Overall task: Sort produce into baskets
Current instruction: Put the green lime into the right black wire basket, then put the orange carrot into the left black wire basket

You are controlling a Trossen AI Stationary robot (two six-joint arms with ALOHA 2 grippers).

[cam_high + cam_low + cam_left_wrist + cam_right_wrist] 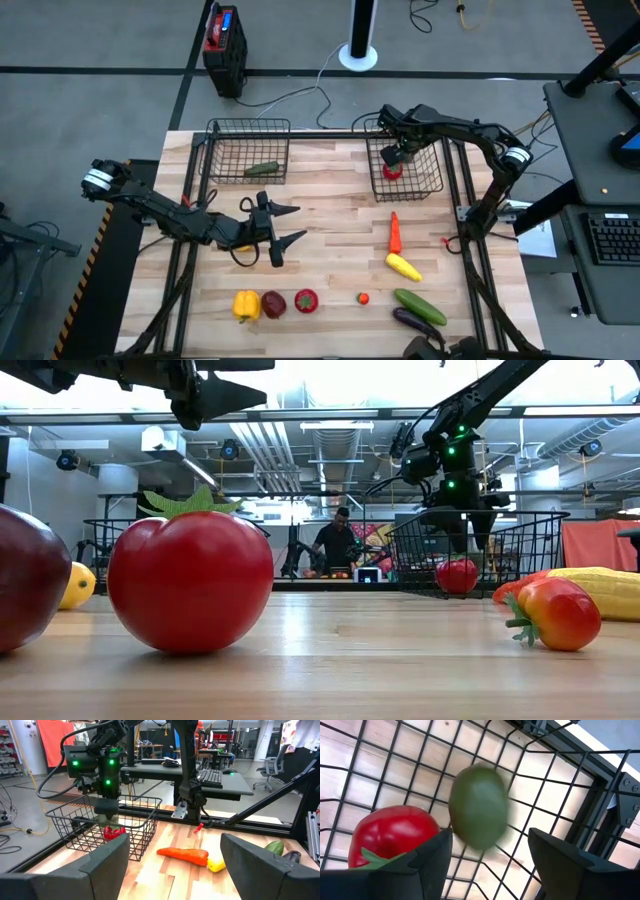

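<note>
Right tool (393,158) hangs over the right basket (432,186), fingers parted – a green fruit (479,808) dropping free beside the tomato (392,836); left tool (285,225) open, empty, mid-table.

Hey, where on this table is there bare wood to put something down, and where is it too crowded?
Free: the table between the two baskets, down to the carrot; also the far-left strip beside the left basket. Crowded: the front edge, with the yellow pepper, tomato and cucumber, and the right basket.

2 dark jointed arms, white elbow collars, black cables, green indicator lights, black wedge fingers (107,865).
</note>
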